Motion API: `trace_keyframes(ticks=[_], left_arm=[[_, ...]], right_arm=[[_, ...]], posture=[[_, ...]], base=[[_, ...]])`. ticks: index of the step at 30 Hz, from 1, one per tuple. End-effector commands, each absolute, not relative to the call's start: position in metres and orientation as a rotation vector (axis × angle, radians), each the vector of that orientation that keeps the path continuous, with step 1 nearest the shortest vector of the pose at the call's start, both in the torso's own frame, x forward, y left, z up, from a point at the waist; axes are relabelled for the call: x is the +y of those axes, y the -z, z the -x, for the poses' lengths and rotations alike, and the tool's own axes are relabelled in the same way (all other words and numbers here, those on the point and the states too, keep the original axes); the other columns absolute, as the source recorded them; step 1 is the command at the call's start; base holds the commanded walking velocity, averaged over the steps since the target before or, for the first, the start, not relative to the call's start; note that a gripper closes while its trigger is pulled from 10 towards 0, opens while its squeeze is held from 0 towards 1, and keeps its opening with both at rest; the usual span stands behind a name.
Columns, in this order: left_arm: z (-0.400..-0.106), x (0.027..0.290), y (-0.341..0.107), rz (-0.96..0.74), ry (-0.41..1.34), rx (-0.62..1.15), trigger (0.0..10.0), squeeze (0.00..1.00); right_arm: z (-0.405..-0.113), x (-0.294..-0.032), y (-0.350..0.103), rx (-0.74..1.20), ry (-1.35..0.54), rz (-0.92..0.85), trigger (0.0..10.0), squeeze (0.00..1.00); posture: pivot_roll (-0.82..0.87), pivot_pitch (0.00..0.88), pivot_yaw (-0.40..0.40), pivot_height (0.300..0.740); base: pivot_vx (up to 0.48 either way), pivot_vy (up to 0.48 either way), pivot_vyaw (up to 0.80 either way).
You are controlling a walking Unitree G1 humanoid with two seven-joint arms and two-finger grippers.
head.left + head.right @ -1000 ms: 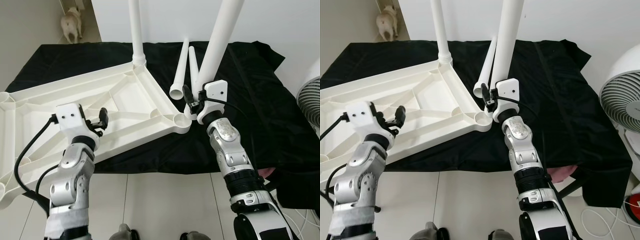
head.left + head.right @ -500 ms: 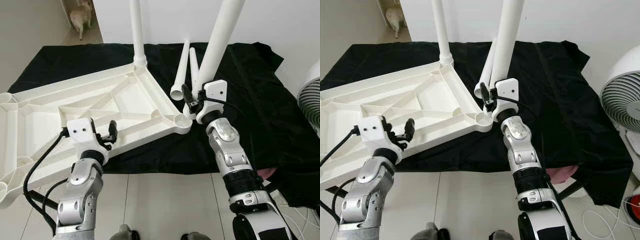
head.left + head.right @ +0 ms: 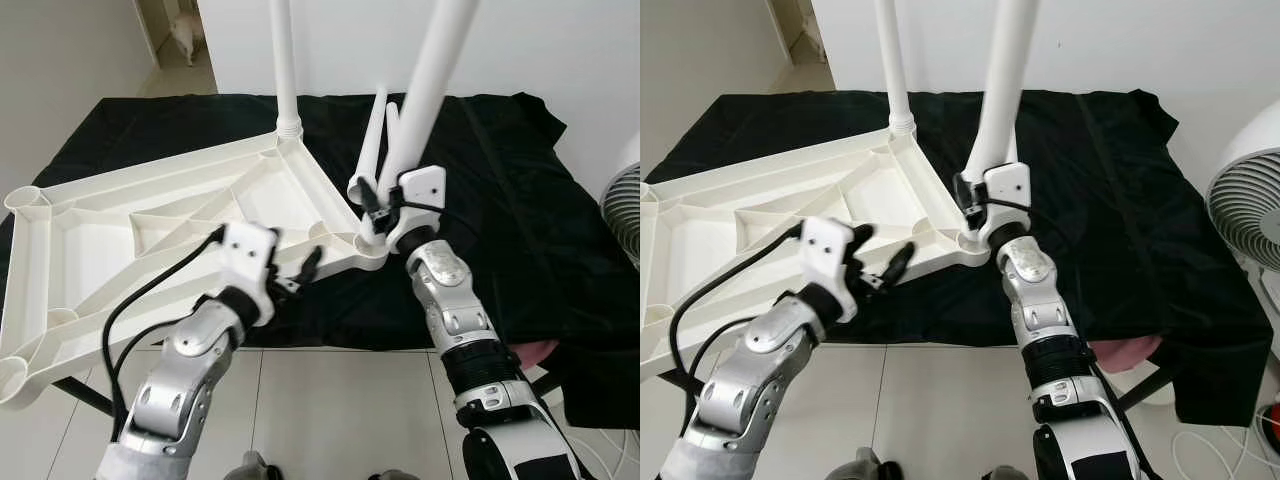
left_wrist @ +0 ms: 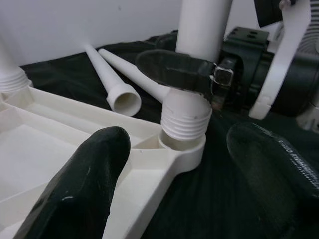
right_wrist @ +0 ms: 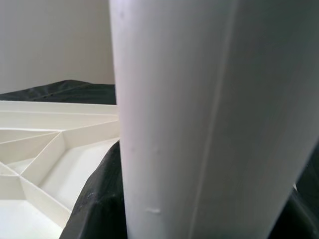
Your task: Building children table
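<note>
**Inspector A:** Where does the work stand?

**Inspector B:** The tabletop [image 3: 150, 230] lies upside down on a black cloth [image 3: 500, 200]. One leg [image 3: 285, 60] stands fitted at the far corner. A second leg [image 3: 435, 70] is held over the near corner socket [image 4: 182, 144]. The right gripper [image 3: 375, 205] is clenched round this leg just above its threaded end, so the leg runs up and away from those jaws, long axis near upright, leaning slightly. Two spare legs [image 4: 112, 82] lie on the cloth beyond.

**Inspector A:** Is the thread seated?

**Inspector B:** In the left wrist view the threaded collar [image 4: 185, 117] sits at the mouth of the socket, with threads exposed above the rim. It appears entered but not driven home; the view is too close to say how many turns remain.

**Inspector A:** And the left gripper?

**Inspector B:** The left gripper [image 3: 290, 275] is released, fingers [image 4: 79, 184] spread, holding nothing. It sits at the tabletop's near edge, and the socket lies straight ahead between its jaws, near but not touching.

**Inspector A:** Your judgement on the coming move?

**Inspector B:** The right arm has the leg and must turn it about its upright axis. The left arm is placed to steady the corner. The risk is a tilted leg crossing the thread.
</note>
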State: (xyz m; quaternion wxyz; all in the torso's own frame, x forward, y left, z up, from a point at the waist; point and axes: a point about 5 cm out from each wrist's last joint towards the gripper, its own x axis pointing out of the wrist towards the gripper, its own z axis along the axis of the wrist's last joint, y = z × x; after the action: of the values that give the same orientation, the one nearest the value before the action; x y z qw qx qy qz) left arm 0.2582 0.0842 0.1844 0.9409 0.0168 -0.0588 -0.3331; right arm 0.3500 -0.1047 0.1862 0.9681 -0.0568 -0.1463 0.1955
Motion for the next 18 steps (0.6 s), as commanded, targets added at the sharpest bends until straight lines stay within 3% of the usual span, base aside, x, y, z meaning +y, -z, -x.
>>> trace_keyframes(ticks=[1,18], left_arm=[[-0.256,0.083,-0.184,-0.036,0.714,-0.101,10.0,0.00],[-0.243,0.072,-0.187,-0.059,0.887,-0.068,10.0,0.00]], right_arm=[[-0.351,-0.103,-0.191,-0.318,-0.414,0.121,10.0,0.00],[-0.362,-0.108,-0.176,-0.248,-0.410,0.123,10.0,0.00]], posture=[[-0.06,0.015,0.072,0.740],[-0.05,0.034,0.060,0.740]], base=[[0.000,0.000,0.00],[0.000,0.000,0.00]])
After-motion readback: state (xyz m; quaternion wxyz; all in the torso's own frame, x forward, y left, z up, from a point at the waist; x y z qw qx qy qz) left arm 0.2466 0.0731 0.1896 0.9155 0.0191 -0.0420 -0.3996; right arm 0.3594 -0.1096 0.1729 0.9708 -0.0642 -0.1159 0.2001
